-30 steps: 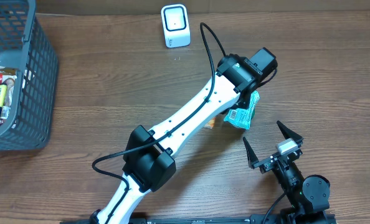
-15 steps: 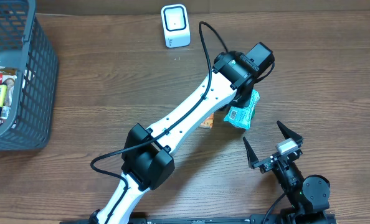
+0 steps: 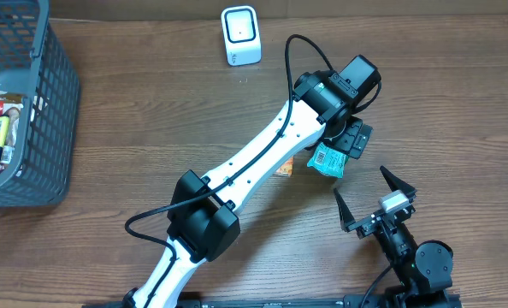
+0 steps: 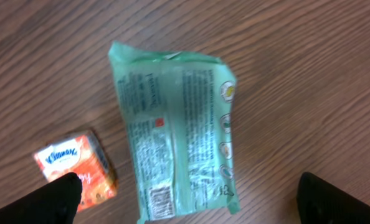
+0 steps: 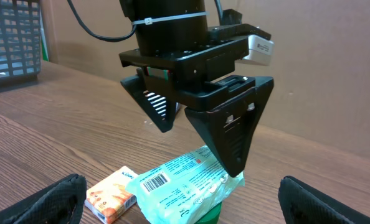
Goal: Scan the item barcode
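The item, a pale green plastic packet, lies on the wooden table with its barcode facing up. In the right wrist view its near end rests on a low green round thing. My left gripper hangs just above the packet, open, with its fingers spread to either side and nothing held. In the left wrist view the packet fills the space between the two black fingertips. My right gripper stands open near the front edge, pointing at the packet. The white scanner stands at the back.
A small orange box lies just left of the packet. A dark grey basket with several packaged items sits at the far left. The left arm's white link crosses the middle of the table.
The left gripper was shut above the green packet and has opened wide. The packet has not moved. The right arm has not moved.
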Controlling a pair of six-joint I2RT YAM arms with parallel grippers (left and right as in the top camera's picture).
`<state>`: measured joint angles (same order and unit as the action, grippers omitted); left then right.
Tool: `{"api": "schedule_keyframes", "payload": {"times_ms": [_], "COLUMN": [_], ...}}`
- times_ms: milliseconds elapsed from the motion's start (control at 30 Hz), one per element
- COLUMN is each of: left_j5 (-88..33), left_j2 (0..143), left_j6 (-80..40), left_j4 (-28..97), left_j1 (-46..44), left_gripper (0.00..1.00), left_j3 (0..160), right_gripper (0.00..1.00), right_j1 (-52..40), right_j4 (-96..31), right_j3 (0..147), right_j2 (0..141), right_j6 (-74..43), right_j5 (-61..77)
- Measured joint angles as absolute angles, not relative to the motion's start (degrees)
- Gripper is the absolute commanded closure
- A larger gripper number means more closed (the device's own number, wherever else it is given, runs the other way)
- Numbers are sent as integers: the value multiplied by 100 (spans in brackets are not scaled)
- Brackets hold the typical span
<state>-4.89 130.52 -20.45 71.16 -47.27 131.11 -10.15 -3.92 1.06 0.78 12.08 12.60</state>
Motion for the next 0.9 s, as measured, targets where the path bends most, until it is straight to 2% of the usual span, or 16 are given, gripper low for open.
{"api": "schedule_keyframes", "payload": {"times_ms": [333, 467, 500, 633, 767, 900], "left_j5": [-497, -497, -497, -497, -506, -537], "left_j2": [13325, 13524, 13574, 13736, 13802, 13802], "left_j6": [-1813, -1793, -1793, -1745, -1750, -1745], "left_j4": [6901, 6814, 6803, 6766, 6733, 6729], "left_j1": [-4727, -4727, -4727, -4727, -4724, -4724], "left_gripper": [2, 4, 7, 30, 39, 54], "left_j3": [13111, 13111, 13111, 13111, 13111, 13120], "right_gripper": [0, 0, 0, 0, 0, 0], "right_j1": [-1015, -1015, -1015, -1015, -1015, -1017], "right_j4": [-390, -390, -388, -388, -390, -390], "right_j3": [106, 108, 106, 106, 106, 106], "right_j2": [78, 80, 80, 80, 78, 78], "right_j6": [1208, 1208, 1208, 1205, 1208, 1210], "right_j5": [1260, 1258, 1260, 1260, 1260, 1260]}}
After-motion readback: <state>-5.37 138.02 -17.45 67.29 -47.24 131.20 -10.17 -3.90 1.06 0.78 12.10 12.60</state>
